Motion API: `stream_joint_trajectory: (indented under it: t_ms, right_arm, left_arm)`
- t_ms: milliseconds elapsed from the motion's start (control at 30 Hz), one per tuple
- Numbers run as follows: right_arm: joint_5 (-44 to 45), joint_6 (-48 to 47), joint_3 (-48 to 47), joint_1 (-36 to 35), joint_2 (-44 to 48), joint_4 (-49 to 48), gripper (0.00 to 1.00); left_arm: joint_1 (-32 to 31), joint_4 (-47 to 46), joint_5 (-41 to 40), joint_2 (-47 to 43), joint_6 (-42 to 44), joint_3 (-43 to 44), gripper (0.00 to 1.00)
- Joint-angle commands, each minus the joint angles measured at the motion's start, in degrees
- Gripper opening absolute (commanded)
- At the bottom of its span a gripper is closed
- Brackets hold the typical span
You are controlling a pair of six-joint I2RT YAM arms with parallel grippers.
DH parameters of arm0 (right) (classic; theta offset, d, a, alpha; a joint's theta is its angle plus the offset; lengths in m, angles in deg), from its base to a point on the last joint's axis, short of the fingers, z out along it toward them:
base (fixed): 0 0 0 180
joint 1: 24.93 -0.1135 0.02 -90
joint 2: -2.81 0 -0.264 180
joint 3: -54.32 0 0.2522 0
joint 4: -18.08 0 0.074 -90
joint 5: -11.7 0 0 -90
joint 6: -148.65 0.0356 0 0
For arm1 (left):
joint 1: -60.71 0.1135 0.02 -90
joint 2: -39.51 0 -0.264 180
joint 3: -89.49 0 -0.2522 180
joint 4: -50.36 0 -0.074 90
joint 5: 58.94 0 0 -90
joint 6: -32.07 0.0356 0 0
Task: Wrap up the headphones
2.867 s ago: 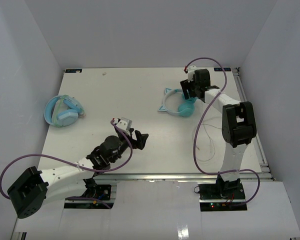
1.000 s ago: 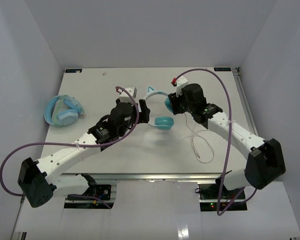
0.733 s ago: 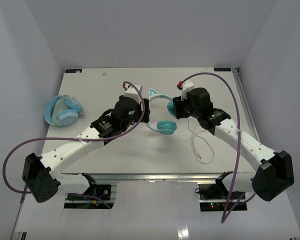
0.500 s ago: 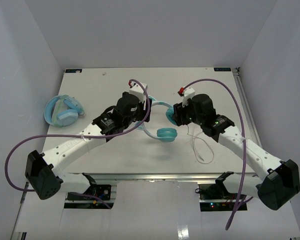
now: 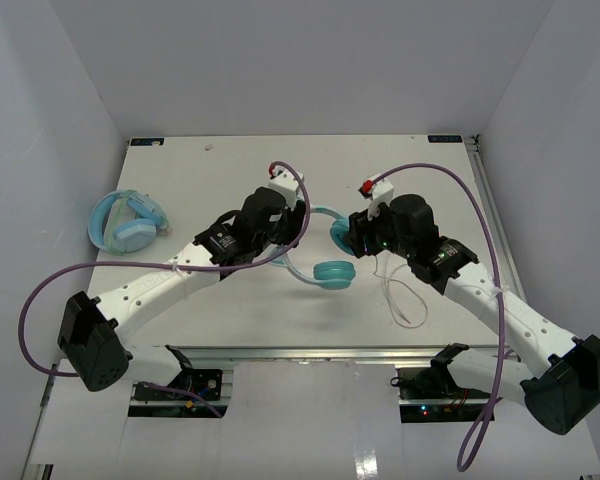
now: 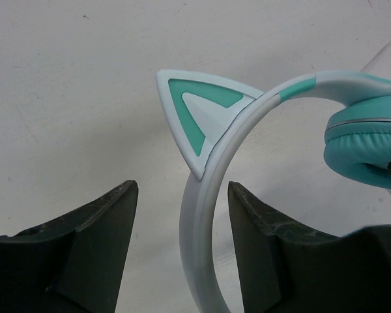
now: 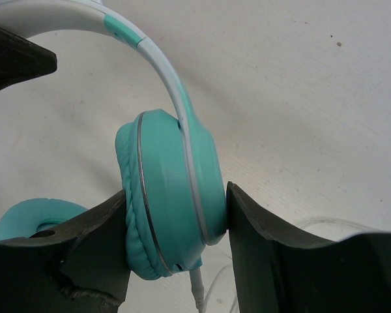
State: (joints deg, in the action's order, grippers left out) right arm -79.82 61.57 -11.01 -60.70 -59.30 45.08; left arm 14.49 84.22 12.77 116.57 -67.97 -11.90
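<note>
Since the earlier frame, headphones (image 5: 332,274) went from the far right of the surface (image 5: 180,170) to its middle. The left arm came up from the near edge to meet them.

Count: two headsets, one cable, two arms.

- One ear cup is clamped between the right fingers (image 7: 274,254).
- Headband runs between the left fingers (image 6: 98,248), which stand apart with a gap showing, no grip. One cat ear sits just past them, tip pointing away.
- Band arches toward far-left, U opening near-right.
- Second cup is nearest the arm bases, pad sideways. Can't tell if it touches the surface.
- Thin white cable (image 5: 405,295) loops on the surface, near-right of the cups.
- Light-blue headset (image 5: 128,222) lies well apart at the left edge.
</note>
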Motion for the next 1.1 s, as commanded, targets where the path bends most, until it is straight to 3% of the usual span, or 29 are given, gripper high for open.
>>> stream_joint_trajectory:
  t_ms: [0,67,133,233,267,333,433,567,733,933,1067]
  right_arm:
    - [-0.7,1.5,-1.2,-0.5,1.5,-5.0,0.08]
    - [-0.6,1.4,-1.2,-0.5,1.1,-5.0,0.08]
    - [-1.1,1.3,-1.2,-0.6,0.7,-5.0,0.08]
    - [-1.5,1.2,-1.2,-0.8,-0.2,-5.2,0.08]
    - [-1.7,1.1,-1.2,-0.8,-0.6,-5.3,0.08]
    - [-1.9,1.1,-1.4,-0.8,-1.2,-5.3,0.13]
    - [-1.8,1.1,-2.6,-0.8,-1.5,-5.3,0.39]
    - [-1.9,0.7,-5.3,-0.8,-0.3,-4.8,0.64]
    - [-6.0,-0.9,-6.4,-0.8,3.2,-3.3,0.84]
    - [-7.8,-4.4,-2.7,-0.7,7.8,-4.0,0.86]
    - [-12.6,-6.9,0.7,-0.6,10.3,-6.7,0.78]
  left_arm:
    - [0.2,-0.2,1.3,-0.5,0.3,-1.1,0.65]
    - [0.1,-0.2,1.4,-0.2,0.5,-1.1,0.54]
    - [0.1,-0.3,1.8,0.1,0.5,-1.0,0.27]
    - [0.1,-0.3,2.1,0.5,0.4,-0.9,0.03]
    - [0.2,-0.3,1.9,0.6,0.0,-0.9,0.00]
    - [0.1,-0.3,1.5,0.8,-0.4,-0.8,0.00]
    - [0.1,0.7,-0.9,1.3,-2.0,0.0,0.00]
    - [0.2,3.6,-5.1,0.2,-2.6,1.3,0.00]
    - [2.2,7.2,-7.1,-5.3,-3.7,2.1,0.00]
    - [5.3,10.7,-6.8,-12.6,-4.4,3.2,0.00]
    - [6.1,13.4,-6.5,-15.2,-5.1,5.9,0.00]
